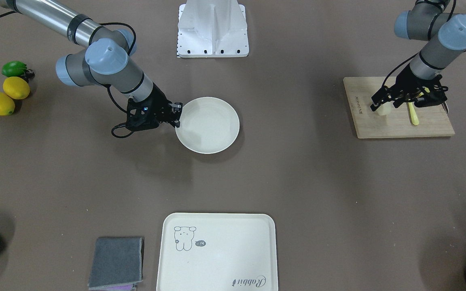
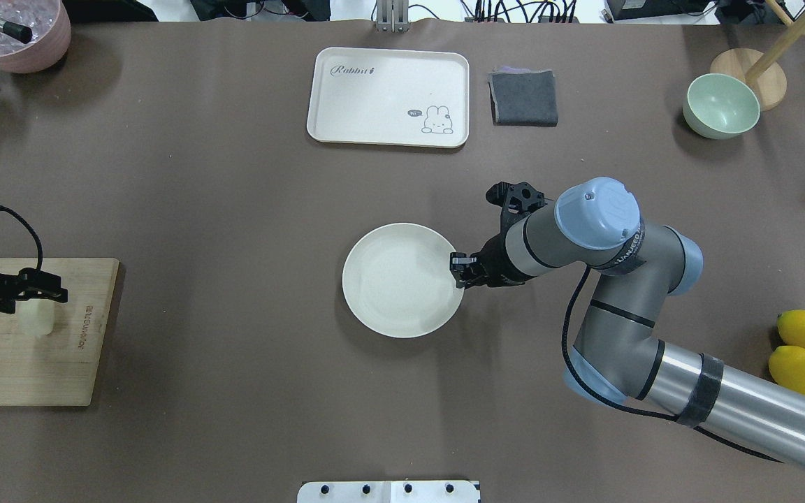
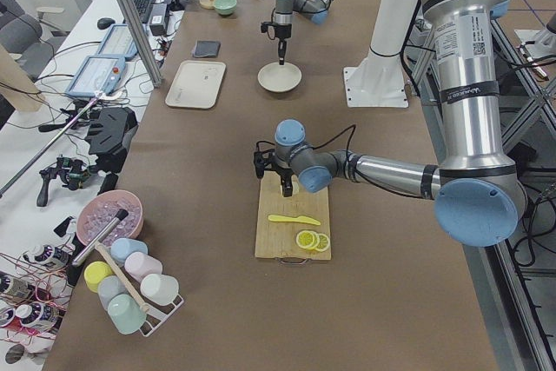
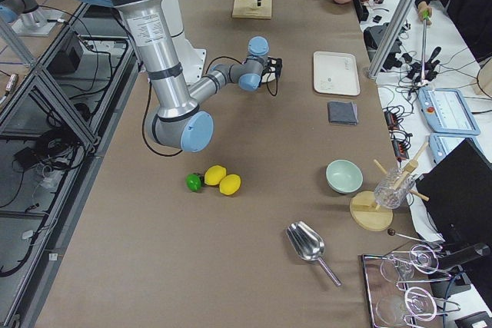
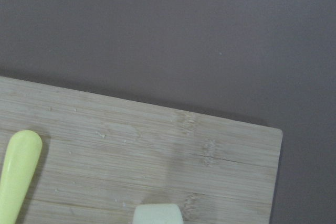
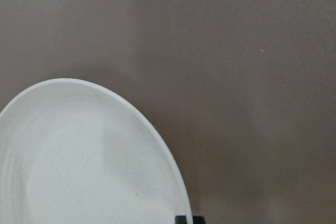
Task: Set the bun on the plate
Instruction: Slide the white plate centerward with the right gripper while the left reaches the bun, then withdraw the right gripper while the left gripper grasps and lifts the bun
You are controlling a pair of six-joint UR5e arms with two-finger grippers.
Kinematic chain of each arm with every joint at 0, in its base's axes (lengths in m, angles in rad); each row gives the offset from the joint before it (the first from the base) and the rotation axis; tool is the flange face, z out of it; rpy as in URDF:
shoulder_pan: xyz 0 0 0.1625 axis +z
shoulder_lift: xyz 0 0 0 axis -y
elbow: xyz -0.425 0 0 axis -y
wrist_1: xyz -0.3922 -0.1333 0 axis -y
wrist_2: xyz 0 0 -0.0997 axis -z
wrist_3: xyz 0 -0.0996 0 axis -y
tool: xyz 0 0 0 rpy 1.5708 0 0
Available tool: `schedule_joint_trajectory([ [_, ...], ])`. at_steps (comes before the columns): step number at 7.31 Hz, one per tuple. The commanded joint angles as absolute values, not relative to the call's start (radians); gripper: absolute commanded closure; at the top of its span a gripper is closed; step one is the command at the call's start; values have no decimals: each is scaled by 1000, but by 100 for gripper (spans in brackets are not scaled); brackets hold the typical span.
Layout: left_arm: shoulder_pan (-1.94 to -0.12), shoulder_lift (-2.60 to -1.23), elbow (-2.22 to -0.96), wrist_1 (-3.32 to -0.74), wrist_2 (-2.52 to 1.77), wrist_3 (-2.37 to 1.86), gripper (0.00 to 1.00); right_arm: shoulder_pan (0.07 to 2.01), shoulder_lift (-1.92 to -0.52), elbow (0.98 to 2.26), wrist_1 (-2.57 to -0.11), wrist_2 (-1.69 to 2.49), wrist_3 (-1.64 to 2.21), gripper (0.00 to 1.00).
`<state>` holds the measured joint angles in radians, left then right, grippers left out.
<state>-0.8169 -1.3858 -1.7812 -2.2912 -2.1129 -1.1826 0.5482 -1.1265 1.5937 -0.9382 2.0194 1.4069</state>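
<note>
The counter [image 1: 297,182] carries one plate [image 1: 207,125], one bun [image 1: 383,109], one tray [image 1: 225,242], one wooden board [image 1: 395,126], one yellow knife [image 1: 413,115], two lemons [image 1: 16,87], one lime [image 1: 13,68], one green bowl [image 2: 721,106], one pink bowl [image 2: 47,50], one grey cloth [image 1: 116,262] and one metal scoop [image 4: 306,243].

Silver-grey arms [image 2: 738,409], pale blue joint caps [image 2: 597,213], black cables [image 2: 570,335].
</note>
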Motion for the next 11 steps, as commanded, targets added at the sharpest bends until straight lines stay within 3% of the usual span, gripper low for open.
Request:
schedule_joint_trajectory([
  [1,-793,-1368,-1775,-2286,-2106,-1184,16,546,-1085,1556,-939,2019,1430,100],
  [3,-773,-1358,-1773,-2286,-2105,-1184,31,542,-1075,1540,-939,2019,1431,100],
  [4,-764,-1356,-1775,-2286,-2106,-1184,43,541,-1075,1542,-937,2019,1433,100],
  [5,-764,-1355,-1776,-2286,-2105,-1184,60,541,-1075,1545,-931,2020,1433,10],
  [6,-764,-1350,-1776,-2286,-2106,-1183,75,543,-1075,1558,-930,2020,1431,0],
  [9,-778,-1362,-1874,-2269,-2121,-1189,79,647,-1095,1664,-1006,2122,1424,0],
  [10,-776,-1397,-1931,-2194,-2135,-1192,79,708,-1129,1704,-1034,2179,1411,0],
  [11,-779,-1516,-1943,-2086,-2134,-1198,78,766,-1161,1709,-1035,2227,1367,0],
])
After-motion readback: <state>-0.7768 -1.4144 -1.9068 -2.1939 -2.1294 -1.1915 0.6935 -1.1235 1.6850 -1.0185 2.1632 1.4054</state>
